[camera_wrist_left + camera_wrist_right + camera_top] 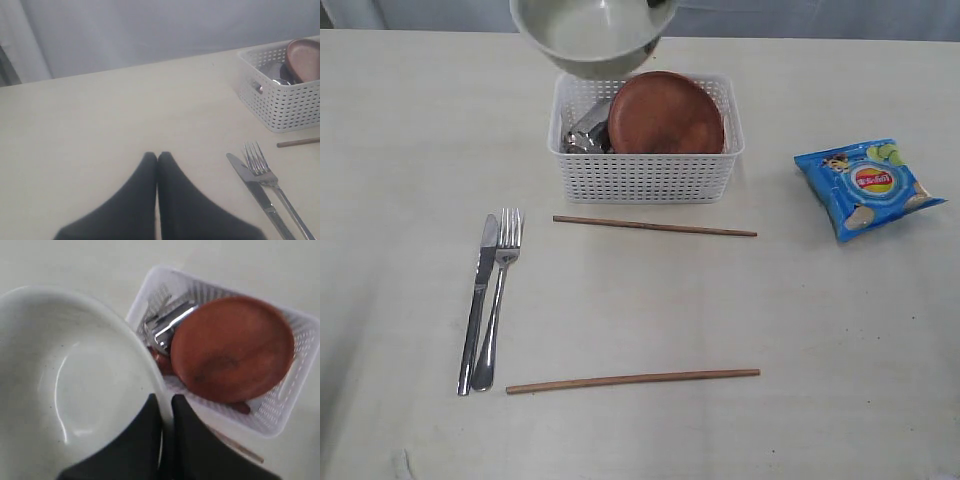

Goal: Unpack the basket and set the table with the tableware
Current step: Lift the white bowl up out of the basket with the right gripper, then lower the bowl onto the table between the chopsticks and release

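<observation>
The right tool [166, 404] pinches just the rim of the glossy round white bowl [75, 385], high above the white lattice plastic basket [645, 180]. A slip could drop it onto the round reddish-brown plate [667, 113]. Meanwhile the left tool [157, 159] is closed, empty.

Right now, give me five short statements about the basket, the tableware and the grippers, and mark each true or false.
1. The right gripper grips the rim of the white bowl. True.
2. The steel knife and steel fork lie side by side on the pale cream table. True.
3. The round reddish-brown plate lies on the table. False: it sits in the white lattice plastic basket.
4. The two thin brown chopsticks touch. False: one lies by the basket, the other well apart.
5. The left gripper holds the fork. False: it is shut and empty.
</observation>
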Available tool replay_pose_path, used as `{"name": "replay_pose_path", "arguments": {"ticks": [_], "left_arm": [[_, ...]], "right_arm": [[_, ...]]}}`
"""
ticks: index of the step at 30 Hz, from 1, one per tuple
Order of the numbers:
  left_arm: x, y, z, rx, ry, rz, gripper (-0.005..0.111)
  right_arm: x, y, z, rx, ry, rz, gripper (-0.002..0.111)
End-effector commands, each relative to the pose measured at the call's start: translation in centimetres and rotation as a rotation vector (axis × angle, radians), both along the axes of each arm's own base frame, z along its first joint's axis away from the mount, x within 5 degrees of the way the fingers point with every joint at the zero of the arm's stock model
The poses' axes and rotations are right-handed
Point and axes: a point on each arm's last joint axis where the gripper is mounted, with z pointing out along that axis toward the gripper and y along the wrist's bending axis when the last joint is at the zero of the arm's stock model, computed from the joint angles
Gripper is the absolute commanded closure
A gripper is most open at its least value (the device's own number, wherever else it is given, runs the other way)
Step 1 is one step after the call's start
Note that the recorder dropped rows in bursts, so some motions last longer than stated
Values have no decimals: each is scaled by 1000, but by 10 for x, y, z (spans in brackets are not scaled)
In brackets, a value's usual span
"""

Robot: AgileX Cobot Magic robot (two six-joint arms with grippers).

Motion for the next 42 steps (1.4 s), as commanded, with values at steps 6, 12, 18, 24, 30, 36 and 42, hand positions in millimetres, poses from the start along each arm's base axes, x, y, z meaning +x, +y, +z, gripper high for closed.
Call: {"name": "replay_pose_path", "arguments": {"ticks": [6,12,18,24,30,36,42], "left_arm": [[0,0,0,-3,-5,2,107],[0,0,0,-3,-5,2,107],[0,0,0,-3,-5,2,107],[0,0,0,-3,-5,2,107],[0,0,0,-3,-5,2,107],[0,0,0,-3,-5,2,107],[0,0,0,-3,-5,2,107]], "right_arm": [[-25,-8,-54,-62,192,81,109],[-36,-42,-77,-129,275,31,109],[-60,-76,-98,-126,388,-9,109],[-86,-73,-131,5,392,-30,109],[-96,-42,-173,53,355,8,109],[-93,-23,-193,44,299,21,109],[-84,-21,-196,60,230,-5,109]]}}
